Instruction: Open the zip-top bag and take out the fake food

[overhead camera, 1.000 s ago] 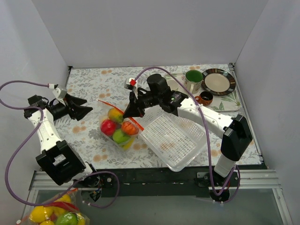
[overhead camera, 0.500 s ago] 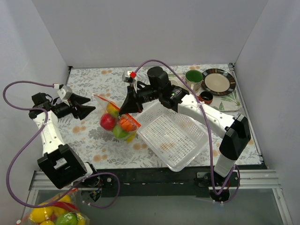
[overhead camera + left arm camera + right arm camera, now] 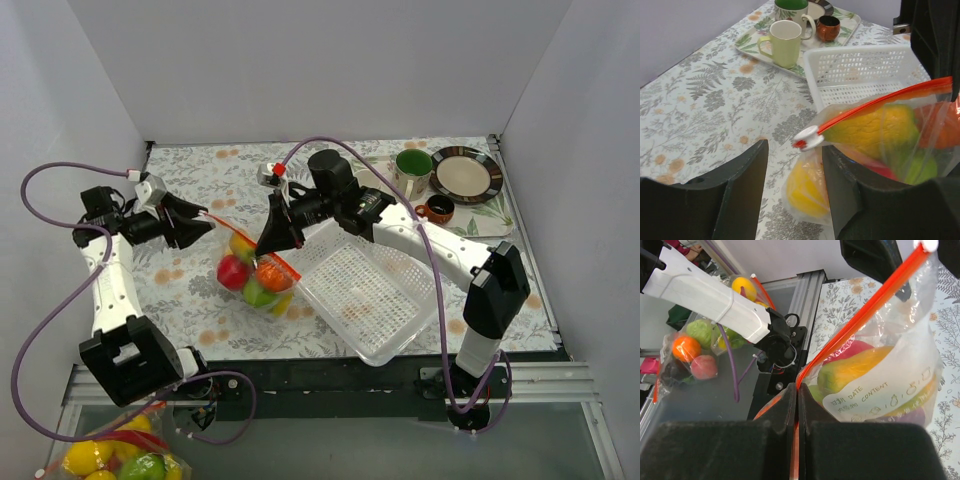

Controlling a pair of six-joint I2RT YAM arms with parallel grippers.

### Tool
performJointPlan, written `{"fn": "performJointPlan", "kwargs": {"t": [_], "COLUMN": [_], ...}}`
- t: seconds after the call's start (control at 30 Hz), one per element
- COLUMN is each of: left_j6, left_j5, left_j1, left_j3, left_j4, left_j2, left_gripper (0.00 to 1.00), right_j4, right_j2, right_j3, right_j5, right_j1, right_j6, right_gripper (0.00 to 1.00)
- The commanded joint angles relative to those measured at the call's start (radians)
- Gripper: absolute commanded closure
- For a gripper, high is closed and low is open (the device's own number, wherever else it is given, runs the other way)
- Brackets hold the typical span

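The clear zip-top bag [image 3: 252,270] with a red zip strip hangs tilted just above the table, full of fake food [image 3: 235,271]: red, orange, green and yellow pieces. My right gripper [image 3: 277,240] is shut on the middle of the zip strip [image 3: 855,327] and holds the bag up. My left gripper [image 3: 207,226] is open at the bag's left end. In the left wrist view the white zip slider [image 3: 807,138] sits between the open fingers [image 3: 747,180], and the yellow pieces [image 3: 807,187] show through the plastic.
A white perforated basket [image 3: 368,290] lies right of the bag, under my right arm. A tray at the back right holds a green mug [image 3: 410,167], a small brown cup [image 3: 437,209] and a plate [image 3: 466,174]. Another bag of fruit [image 3: 110,462] lies below the table edge.
My right gripper has lifted the bag and carried it a little left. My left gripper has moved right, up to the bag's slider end.
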Motion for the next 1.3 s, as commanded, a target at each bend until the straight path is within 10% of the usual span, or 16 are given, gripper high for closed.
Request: {"fn": "performJointPlan", "kwargs": {"t": [0.0, 0.3, 0.43, 0.73, 0.87, 1.0, 1.27], "left_j6": [-0.124, -0.229, -0.31, -0.708, -1.044, -1.292, -1.381], "left_j5": [0.324, 0.322, 0.322, 0.319, 0.319, 0.322, 0.322], "left_j1": [-0.072, -0.101, -0.107, -0.106, -0.097, -0.094, -0.095], "left_j3": [-0.037, -0.079, -0.137, -0.139, -0.197, -0.284, -0.327], "left_j4": [0.094, 0.229, 0.371, 0.641, 0.929, 1.243, 1.295], "left_j2": [-0.095, -0.12, -0.133, -0.23, -0.334, -0.428, -0.491], "left_gripper": [0.54, 0.65, 1.0, 1.0, 1.0, 1.0, 1.0], "right_j4": [0.026, 0.023, 0.027, -0.139, -0.238, -0.18, 0.044], "right_j2": [0.012, 0.009, -0.001, 0.024, 0.068, 0.052, -0.05], "right_j3": [0.037, 0.017, 0.007, 0.078, 0.14, 0.129, 0.048], "right_j5": [-0.073, -0.109, -0.116, 0.078, 0.24, 0.291, 0.326], "right_j1": [0.004, -0.008, -0.021, -0.07, -0.067, -0.055, 0.004], "right_j6": [-0.022, -0.03, -0.027, -0.163, -0.288, -0.293, -0.28], "right_gripper": [0.99, 0.99, 0.99, 0.98, 0.49, 0.32, 0.1]}}
